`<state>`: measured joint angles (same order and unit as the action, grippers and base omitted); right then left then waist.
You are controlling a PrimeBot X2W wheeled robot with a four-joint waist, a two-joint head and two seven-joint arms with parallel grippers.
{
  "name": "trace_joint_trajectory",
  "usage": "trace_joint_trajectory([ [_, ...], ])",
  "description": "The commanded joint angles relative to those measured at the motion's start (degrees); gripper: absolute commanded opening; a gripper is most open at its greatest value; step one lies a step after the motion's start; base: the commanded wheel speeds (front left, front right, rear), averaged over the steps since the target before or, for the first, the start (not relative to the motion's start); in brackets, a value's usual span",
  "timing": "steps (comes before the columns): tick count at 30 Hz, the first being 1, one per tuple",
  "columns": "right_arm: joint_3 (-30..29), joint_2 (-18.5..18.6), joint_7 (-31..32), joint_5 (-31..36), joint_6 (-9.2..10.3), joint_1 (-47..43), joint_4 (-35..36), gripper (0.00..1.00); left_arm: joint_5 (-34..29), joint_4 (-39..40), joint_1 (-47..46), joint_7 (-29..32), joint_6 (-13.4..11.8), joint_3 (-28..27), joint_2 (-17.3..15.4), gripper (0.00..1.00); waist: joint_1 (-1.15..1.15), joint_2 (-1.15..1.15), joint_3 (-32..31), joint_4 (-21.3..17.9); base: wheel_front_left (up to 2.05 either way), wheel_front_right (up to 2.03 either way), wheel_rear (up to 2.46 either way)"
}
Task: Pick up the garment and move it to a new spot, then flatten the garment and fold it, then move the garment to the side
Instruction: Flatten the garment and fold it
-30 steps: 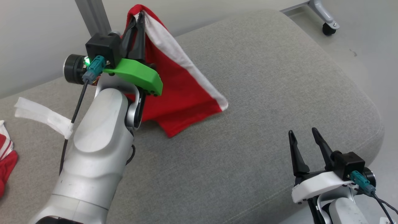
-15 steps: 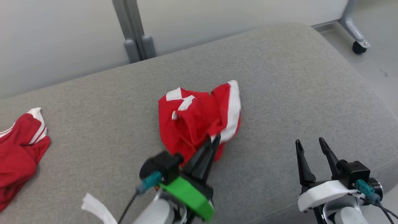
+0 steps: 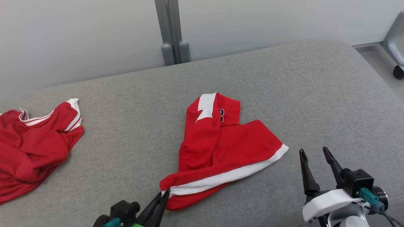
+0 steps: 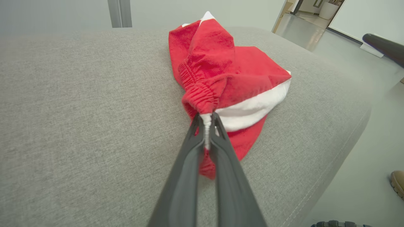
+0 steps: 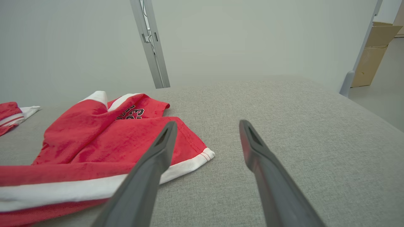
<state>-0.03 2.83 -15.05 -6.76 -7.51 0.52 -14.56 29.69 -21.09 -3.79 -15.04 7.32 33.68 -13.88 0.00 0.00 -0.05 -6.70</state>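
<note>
We judge the first step, carrying the garment to a new spot, to be about done. The garment [image 3: 221, 148] lies in the middle of the cushion [image 3: 315, 94], but it is not flat. One part is doubled over toward the far side, and the white band runs along the near edge. Flattening is the step in hand.

Our left gripper [image 3: 162, 195] sits low at the near edge of the cushion, the arm reaching almost level along the surface. Its fingers are pinched tight on the garment's near left corner. In the left wrist view a thin fold of white cloth shows between the tips, just beside the gathered waistband.

Our right gripper [image 3: 314, 150] hovers near the garment's right corner, over bare cushion. Its fingers are spread wide and empty, pointing toward the far side. It does not touch the cushion.

The next move, as we see it, calls for the left gripper to open and let go of the near left corner. Both arms then take hold and draw apart to spread the cloth, and the doubled part must be opened out. Another red garment [image 3: 34, 148] lies well apart at the left end and should be left alone.
</note>
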Motion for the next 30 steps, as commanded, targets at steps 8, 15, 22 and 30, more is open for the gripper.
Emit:
trace_joint_trajectory([
  [8,0.9,0.1,-0.2,-0.2,0.04,0.1,-0.3,1.0,-0.8,-3.1,2.7,-0.2,0.2,-7.7,-2.1,0.0,0.0,0.0,-0.5,1.5,0.0,0.0,0.0],
  [15,0.8,0.1,-0.2,-0.4,0.04,-0.1,-0.5,1.0,-2.5,-4.4,3.7,-0.2,0.2,-8.2,-1.7,1.0,0.0,0.0,-0.4,2.0,0.0,0.0,0.0],
  [22,0.1,0.1,-0.2,0.3,0.04,-0.5,0.4,1.0,-3.3,-1.5,5.6,-0.2,0.2,-11.7,-0.6,1.0,0.0,0.0,-0.9,2.3,0.0,0.0,0.0],
  [30,-2.3,0.1,-0.2,1.6,0.04,-1.6,2.6,1.0,-7.6,10.3,12.1,-0.2,0.2,-23.7,4.0,1.0,0.0,0.0,-1.1,3.1,0.0,0.0,0.0],
])
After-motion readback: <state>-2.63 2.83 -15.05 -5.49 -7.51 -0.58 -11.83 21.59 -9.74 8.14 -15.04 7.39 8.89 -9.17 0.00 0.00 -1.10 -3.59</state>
